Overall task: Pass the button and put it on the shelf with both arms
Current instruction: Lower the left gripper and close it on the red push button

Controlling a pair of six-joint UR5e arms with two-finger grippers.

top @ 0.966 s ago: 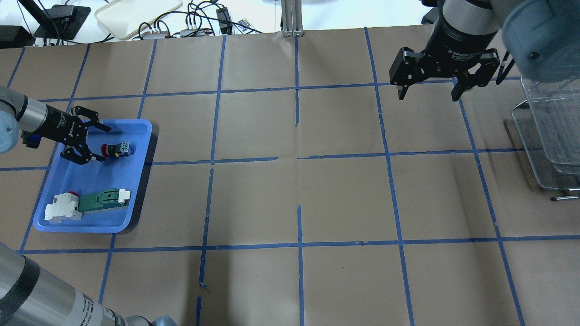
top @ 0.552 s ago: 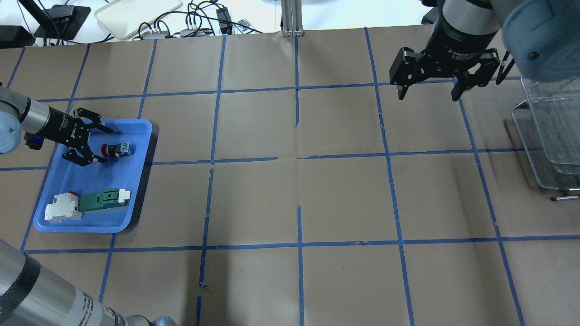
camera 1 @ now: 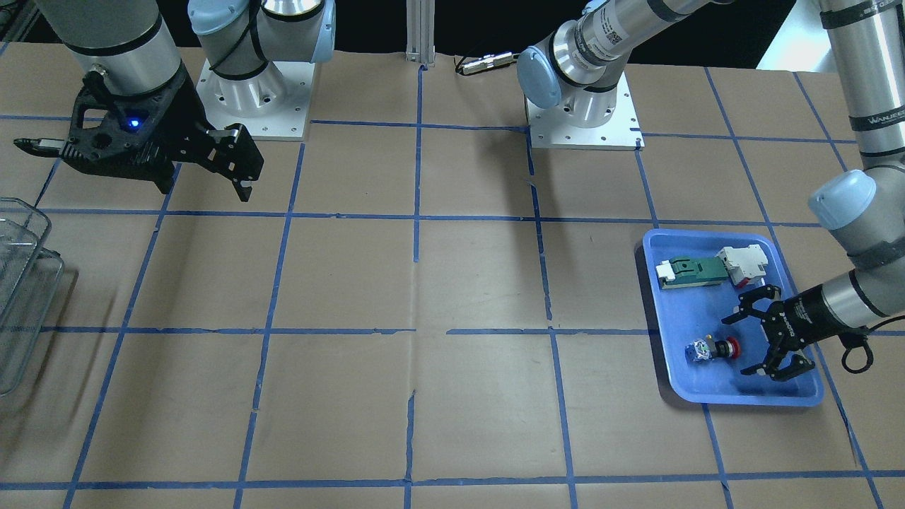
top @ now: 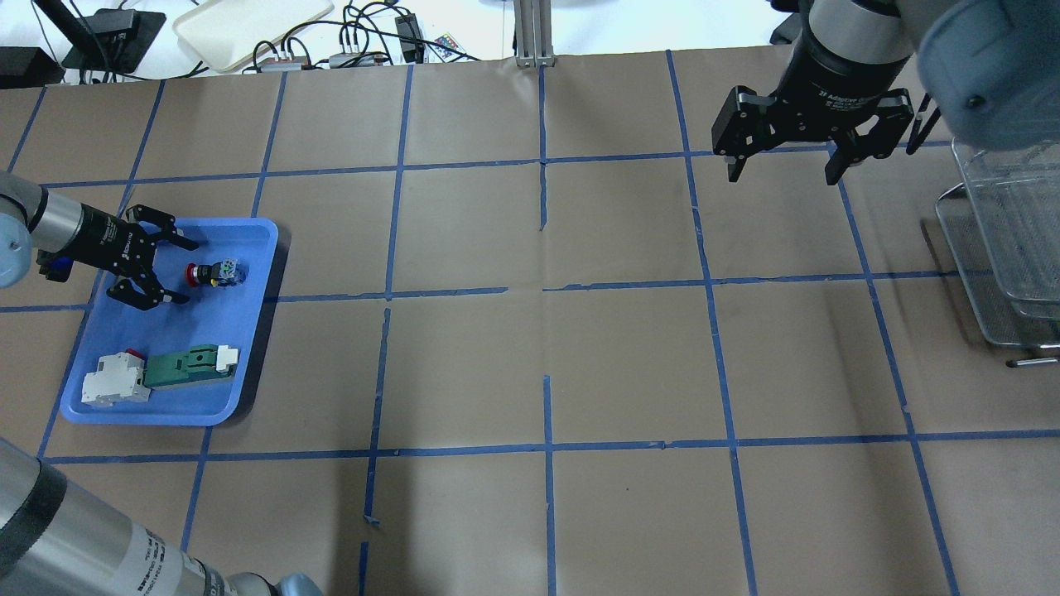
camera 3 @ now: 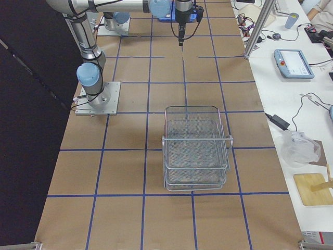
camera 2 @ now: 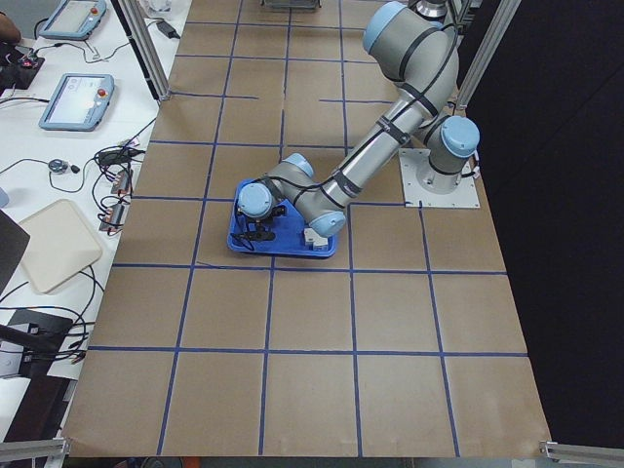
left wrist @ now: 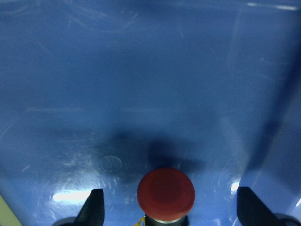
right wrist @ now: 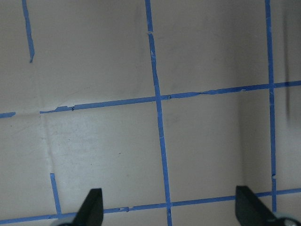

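Blue tray [top: 199, 327], red-capped black-barrelled button [top: 214, 274]

Left tool [top: 187, 272] low, jaws wide apart; right tool [top: 782, 176] high, jaws likewise apart

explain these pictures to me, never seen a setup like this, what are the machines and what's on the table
This is one robot with two jointed arms, a left arm and a right arm, bolted to a paper-covered table marked with a blue tape grid.

All the pictures show the same moment. One is taken from above and behind the robot, one from across the table, one from each end, and one from a small camera on each wrist.

The left hand is open inside a blue tray. Its fingers sit either side of the red cap of a small button, without gripping it. A green-and-white part and a white block also lie in the tray.

The right hand hangs open above the table, holding nothing. The wire shelf stands at the robot's right end.
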